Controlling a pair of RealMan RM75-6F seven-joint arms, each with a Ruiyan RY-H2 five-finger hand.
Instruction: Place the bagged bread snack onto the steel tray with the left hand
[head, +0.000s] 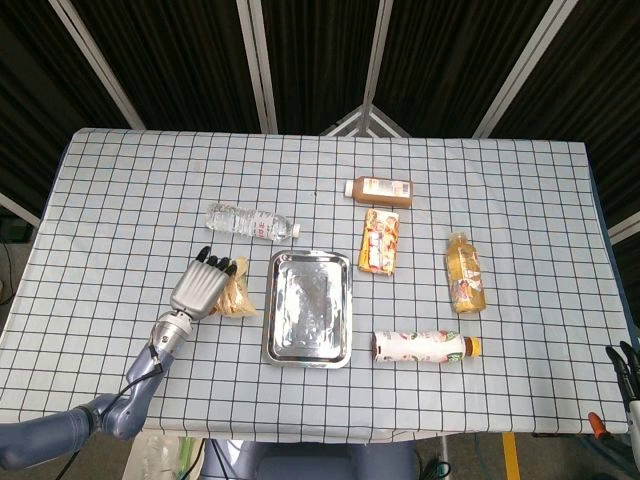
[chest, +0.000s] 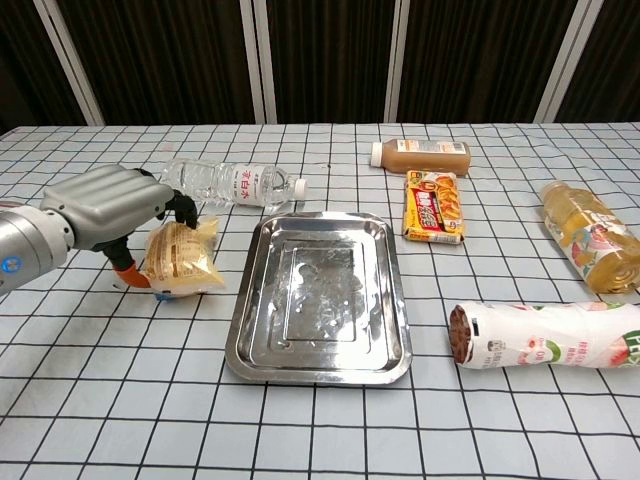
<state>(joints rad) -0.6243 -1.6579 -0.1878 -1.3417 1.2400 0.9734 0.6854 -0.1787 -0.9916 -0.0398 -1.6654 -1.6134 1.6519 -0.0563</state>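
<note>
The left hand (chest: 110, 205) covers the left part of the bread bag (chest: 182, 258). The right hand (head: 625, 368) is cut off at the head view's right edge, but its fingers can be made out.

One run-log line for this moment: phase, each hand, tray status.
phase: grasping | left hand: closing on bagged bread snack, still on table | right hand: idle at table edge | steel tray: empty
</note>
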